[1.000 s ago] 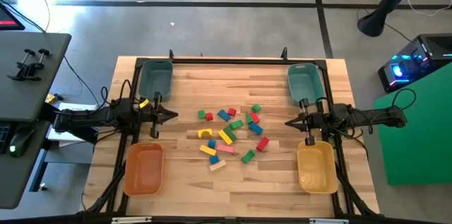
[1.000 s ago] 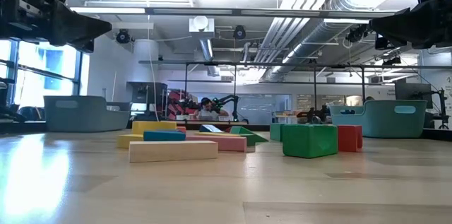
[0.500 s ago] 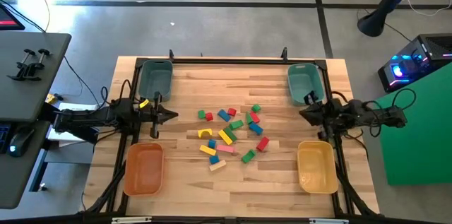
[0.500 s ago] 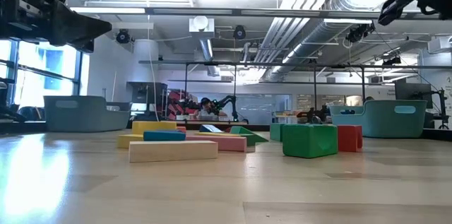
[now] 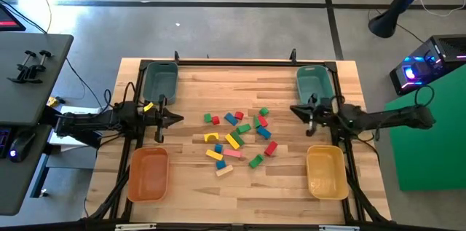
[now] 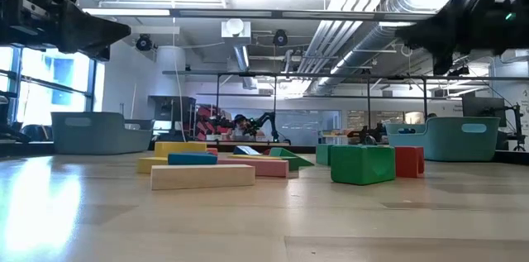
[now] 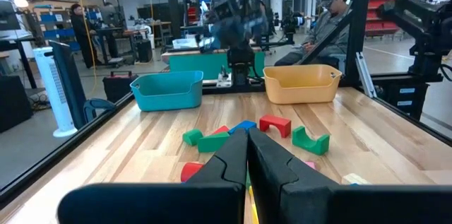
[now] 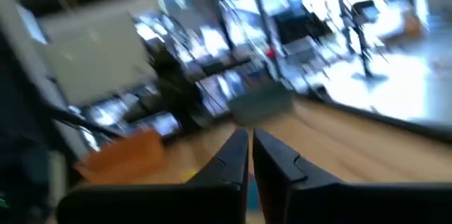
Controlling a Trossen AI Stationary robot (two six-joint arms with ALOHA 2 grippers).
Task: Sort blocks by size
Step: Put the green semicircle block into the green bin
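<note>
Right gripper: fingers nearly together, empty, arm reaching level from 3 o'clock. Left gripper: clenched, empty, arm level from 9 o'clock. Small coloured wooden blocks: scattered mid-table between both.

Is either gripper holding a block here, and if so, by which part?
Nothing is held. The left gripper and right gripper are both empty, away from the blocks.

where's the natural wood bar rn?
High view: the natural wood bar lies at the near edge of the block cluster, mid-table between the orange bin and yellow bin, beside a blue block.
</note>
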